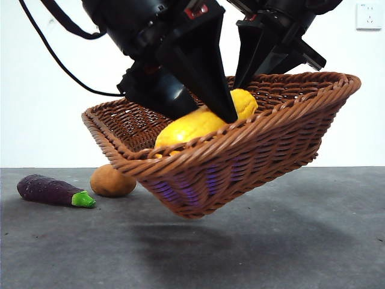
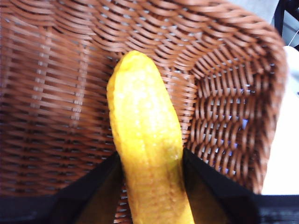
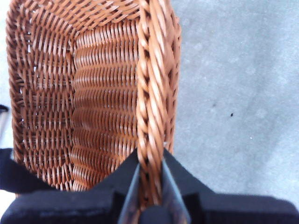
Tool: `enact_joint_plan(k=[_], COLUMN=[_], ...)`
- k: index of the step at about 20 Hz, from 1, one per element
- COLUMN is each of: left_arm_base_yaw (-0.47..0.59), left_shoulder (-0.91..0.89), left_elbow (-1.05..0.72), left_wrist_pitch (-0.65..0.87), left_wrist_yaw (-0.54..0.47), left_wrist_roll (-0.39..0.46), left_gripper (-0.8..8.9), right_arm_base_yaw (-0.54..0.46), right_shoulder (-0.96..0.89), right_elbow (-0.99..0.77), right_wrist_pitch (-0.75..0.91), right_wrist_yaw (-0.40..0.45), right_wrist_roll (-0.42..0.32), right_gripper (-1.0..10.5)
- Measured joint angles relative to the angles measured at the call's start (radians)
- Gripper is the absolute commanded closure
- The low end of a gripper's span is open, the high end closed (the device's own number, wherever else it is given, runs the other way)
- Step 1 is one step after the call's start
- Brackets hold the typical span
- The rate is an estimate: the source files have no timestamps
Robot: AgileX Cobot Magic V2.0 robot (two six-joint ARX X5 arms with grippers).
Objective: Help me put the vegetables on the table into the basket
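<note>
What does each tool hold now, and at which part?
The left tool holds the yellow corn around its middle, inside the basket. The right tool grips the basket's braided rim.

Two bulky black arms are seen, ending in tapered wedge-shaped jaws; a red marking and black cables are carried.

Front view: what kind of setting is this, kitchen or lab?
Likely a lab test bench, not a kitchen: a bare grey table against a plain white wall with a socket, and toy vegetables such as the eggplant as props.
</note>
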Motion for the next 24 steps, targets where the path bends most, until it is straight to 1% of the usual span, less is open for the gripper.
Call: enact_joint_plan(k=[1,3,4,8,12,14,16,17,19,21,22,24], left_arm_base_yaw=[0.0,0.0,-0.001,-0.002,-0.002,-0.002,0.019,0.045,0.108,0.173,0.216,0.312], left_shoulder=[0.003,0.002,0.002,0.002,-0.019,-0.092,-0.183,-0.22,-0.285,-0.313,-0.31,-0.29], left_elbow=[0.0,0.0,0.0,0.0,0.0,0.0,0.014,0.04,0.111,0.182,0.211,0.244], left_wrist_pitch=[0.0,0.001,0.001,0.001,-0.003,-0.003,-0.028,-0.063,-0.153,-0.245,-0.267,-0.262], left_wrist_yaw=[0.0,0.011,0.022,0.049,0.051,0.048,0.042,0.015,-0.102,-0.207,-0.219,-0.22], left_wrist_roll=[-0.006,-0.023,-0.029,-0.043,-0.055,-0.074,-0.113,-0.135,-0.164,-0.173,-0.173,-0.174], left_gripper=[7.32,4.19,3.23,3.17,3.17,3.17,3.17,3.17,3.17,3.18,3.18,3.18], right_arm_base_yaw=[0.0,0.0,0.0,0.0,0.0,-0.013,-0.049,-0.073,-0.124,-0.175,-0.2,-0.243], right_shoulder=[0.0,0.0,0.0,0.0,0.0,0.0,0.0,0.0,-0.007,-0.051,-0.086,-0.159], right_elbow=[0.0,0.0,0.0,0.0,0.0,0.0,0.0,0.0,0.0,0.0,0.0,0.0], right_wrist_pitch=[0.0,0.0,0.0,-0.011,-0.015,-0.014,-0.016,-0.021,-0.047,-0.05,-0.05,-0.051], right_wrist_yaw=[0.0,0.0,0.0,0.0,0.005,0.032,0.033,0.034,0.036,0.038,0.037,0.037], right_wrist_roll=[0.0,-0.001,-0.001,-0.002,-0.012,-0.015,-0.02,-0.023,-0.036,-0.046,-0.051,-0.055], right_gripper=[9.6,9.6,9.6,9.6,9.6,9.6,9.6,9.6,9.6,9.6,9.6,9.6])
